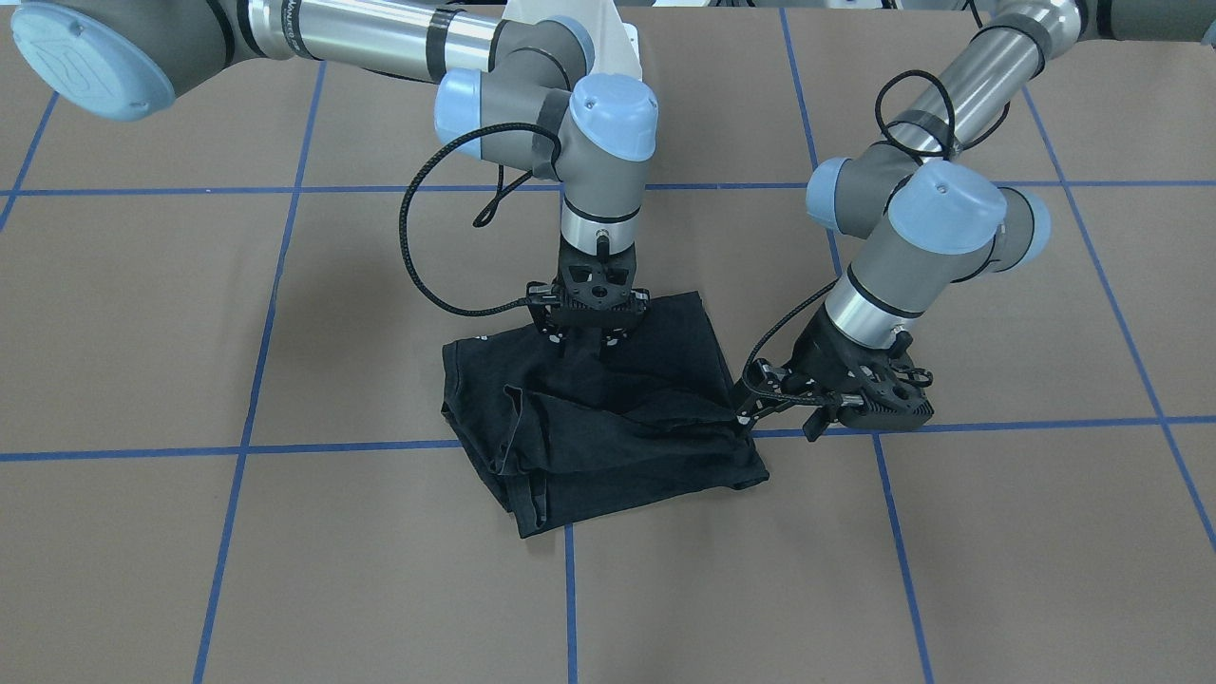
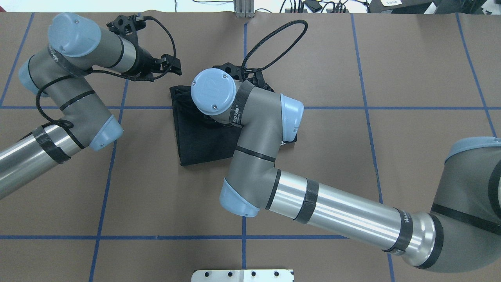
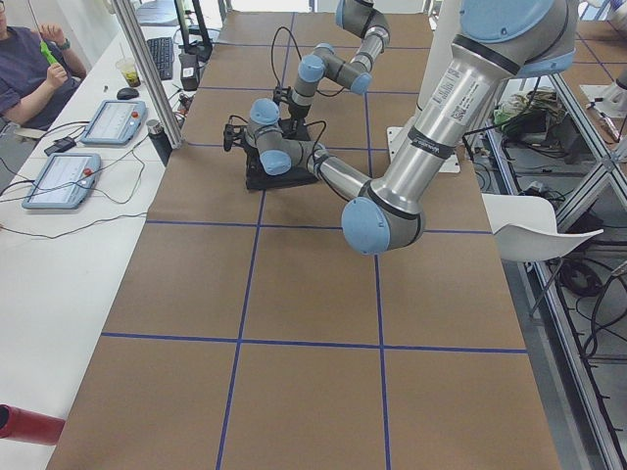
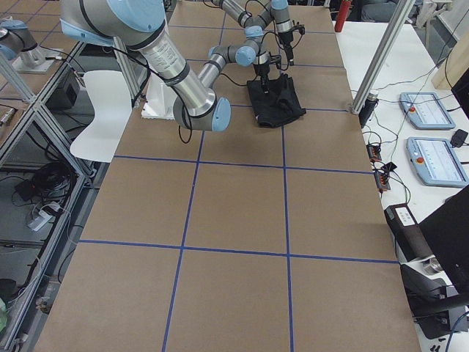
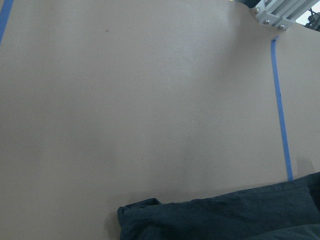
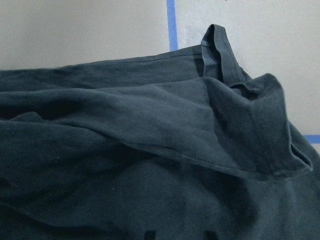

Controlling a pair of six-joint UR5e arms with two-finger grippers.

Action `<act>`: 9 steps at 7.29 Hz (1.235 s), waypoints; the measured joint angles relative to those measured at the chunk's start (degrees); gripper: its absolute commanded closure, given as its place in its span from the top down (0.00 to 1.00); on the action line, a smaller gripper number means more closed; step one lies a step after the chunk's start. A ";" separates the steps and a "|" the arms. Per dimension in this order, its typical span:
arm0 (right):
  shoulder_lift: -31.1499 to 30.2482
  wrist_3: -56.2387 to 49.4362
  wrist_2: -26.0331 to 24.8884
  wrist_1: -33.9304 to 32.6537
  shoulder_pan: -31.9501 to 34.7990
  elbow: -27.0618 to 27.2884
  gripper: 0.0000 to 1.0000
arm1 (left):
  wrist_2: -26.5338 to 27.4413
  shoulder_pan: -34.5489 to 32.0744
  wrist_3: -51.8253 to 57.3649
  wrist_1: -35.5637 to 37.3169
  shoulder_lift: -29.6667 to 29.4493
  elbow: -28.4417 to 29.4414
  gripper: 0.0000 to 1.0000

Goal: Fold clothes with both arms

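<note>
The clothes are one black T-shirt (image 1: 608, 427), lying loosely folded and rumpled on the brown table; its logo is hidden. My right gripper (image 1: 584, 344) points straight down onto the shirt's robot-side edge and is closing. Its fingertips (image 6: 147, 233) show apart at the bottom of the right wrist view, above creased cloth (image 6: 150, 150). In the overhead view the right wrist covers much of the shirt (image 2: 199, 137). My left gripper (image 1: 746, 407) lies low and tilted, open, at the shirt's side edge. The left wrist view shows only a shirt corner (image 5: 225, 220) and bare table.
Blue tape lines (image 1: 570, 589) divide the brown table into squares. A side table holds two tablets (image 3: 64, 176), and a seated person (image 3: 29, 59) is beside it. A white chair (image 3: 539, 235) stands behind the robot, and a metal plate (image 2: 242, 274) lies at its base.
</note>
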 measured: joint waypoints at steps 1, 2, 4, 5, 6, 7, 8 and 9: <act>0.04 -0.49 -1.20 0.30 0.01 -1.29 0.00 | -0.02 -0.02 0.00 -0.02 0.02 0.00 1.00; 0.06 -0.86 -2.18 1.74 0.33 -2.85 0.00 | -0.03 -0.02 0.01 -0.02 0.03 0.00 1.00; 0.19 -1.32 -2.93 6.81 2.03 -7.02 0.00 | -0.03 -0.02 0.01 -0.03 0.04 -0.12 1.00; 0.30 -1.59 -3.01 8.43 3.25 -8.51 0.00 | -0.03 -0.02 -0.01 -0.03 0.07 -0.27 1.00; 0.46 -2.26 -3.03 9.35 4.80 -9.57 0.00 | -0.03 -0.02 -0.05 -0.03 0.12 -0.46 1.00; 0.95 -3.39 -3.01 10.22 6.60 -11.17 0.00 | -0.03 -0.05 -0.07 -0.03 0.33 -0.85 1.00; 2.02 -4.20 -3.03 12.68 8.20 -14.33 0.00 | -0.05 -0.08 -0.10 -0.01 0.85 -1.69 1.00; 3.45 -4.56 -2.97 16.26 9.55 -18.29 0.00 | -0.09 -0.09 -0.14 0.03 1.53 -2.74 1.00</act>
